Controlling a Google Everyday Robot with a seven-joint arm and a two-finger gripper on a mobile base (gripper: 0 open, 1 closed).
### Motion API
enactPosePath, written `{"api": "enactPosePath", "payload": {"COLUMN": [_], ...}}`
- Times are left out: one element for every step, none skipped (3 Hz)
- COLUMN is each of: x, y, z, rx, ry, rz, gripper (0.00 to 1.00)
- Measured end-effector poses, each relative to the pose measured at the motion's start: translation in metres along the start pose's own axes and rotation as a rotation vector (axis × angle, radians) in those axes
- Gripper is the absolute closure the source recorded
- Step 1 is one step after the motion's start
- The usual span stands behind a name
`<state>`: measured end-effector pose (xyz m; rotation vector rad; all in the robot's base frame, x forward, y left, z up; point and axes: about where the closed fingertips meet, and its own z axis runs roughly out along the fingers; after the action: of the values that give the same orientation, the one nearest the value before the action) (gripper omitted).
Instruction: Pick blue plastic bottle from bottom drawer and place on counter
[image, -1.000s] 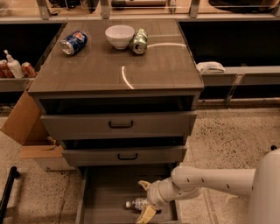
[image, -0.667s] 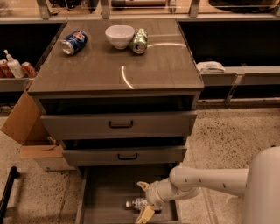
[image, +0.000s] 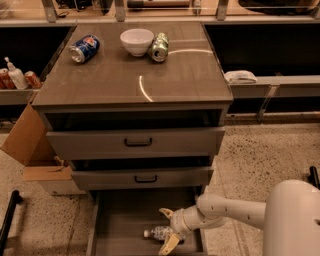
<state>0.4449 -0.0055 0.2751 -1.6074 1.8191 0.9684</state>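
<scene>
Gripper (image: 164, 230) in bottom drawer (image: 117, 227), room leftward

pincer (image: 164, 230) in bottom drawer (image: 120, 220) hides the bottle's (image: 154, 232) base.

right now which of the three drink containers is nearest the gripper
The clear plastic bottle lying in the bottom drawer, with the open gripper around it. The blue can and green can lie up on the counter.
</scene>
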Motion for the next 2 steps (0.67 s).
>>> {"api": "enactPosePath", "payload": {"x": [0.000, 0.024], "y": [0.000, -0.016], "z": [0.000, 0.007], "rx": [0.000, 0.019], "ry": [0.000, 0.030], "rz": [0.000, 0.014], "gripper": [0.00, 0.00]}}
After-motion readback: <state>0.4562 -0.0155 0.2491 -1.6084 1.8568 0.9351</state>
